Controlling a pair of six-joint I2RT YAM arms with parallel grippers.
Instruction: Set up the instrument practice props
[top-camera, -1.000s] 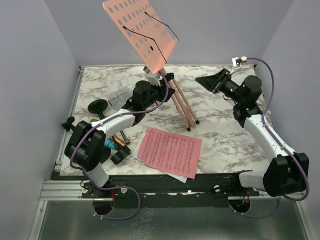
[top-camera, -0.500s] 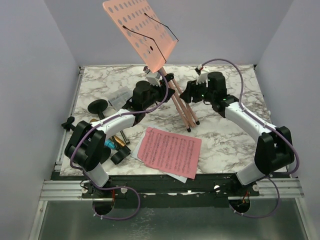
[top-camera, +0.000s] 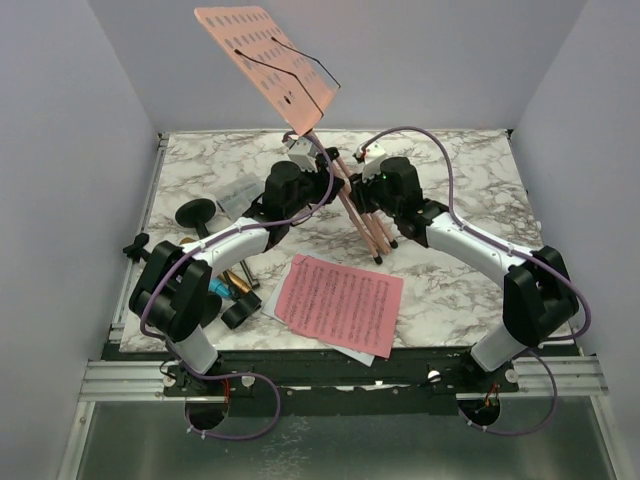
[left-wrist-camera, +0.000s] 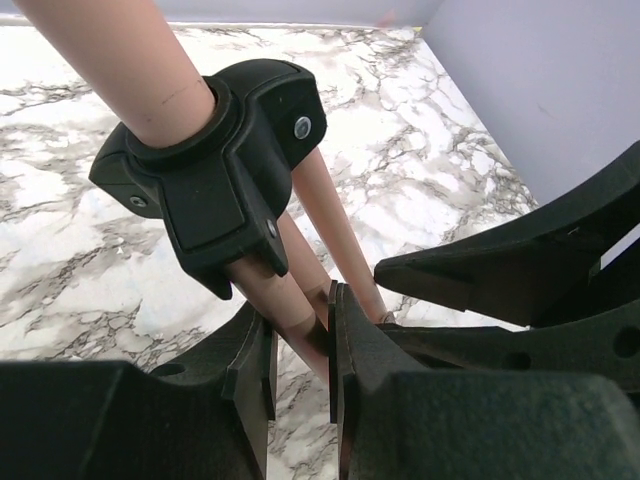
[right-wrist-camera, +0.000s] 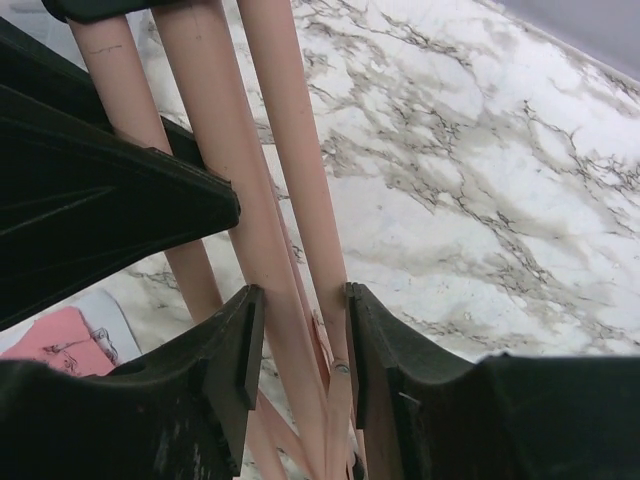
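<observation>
left end effector (left-wrist-camera: 302, 345) is pinched narrow on one tripod leg (left-wrist-camera: 262, 290) of the pink music rack (top-camera: 268, 55), which stands mid-bench (top-camera: 470, 280) with its tray leaning toward 11 o'clock. right end effector (right-wrist-camera: 300, 330) straddles two legs from 3 o'clock; whether it squeezes them i cannot tell. pink pages (top-camera: 340, 300) lie at 6 o'clock.

Right gripper (right-wrist-camera: 300, 310) straddles the pink tripod legs (right-wrist-camera: 210, 90) from both sides, fingers not yet closed on them. Marble bench (right-wrist-camera: 480, 150) underneath, bit of pink sheet music (right-wrist-camera: 45, 345) lying on it nearby.
</observation>
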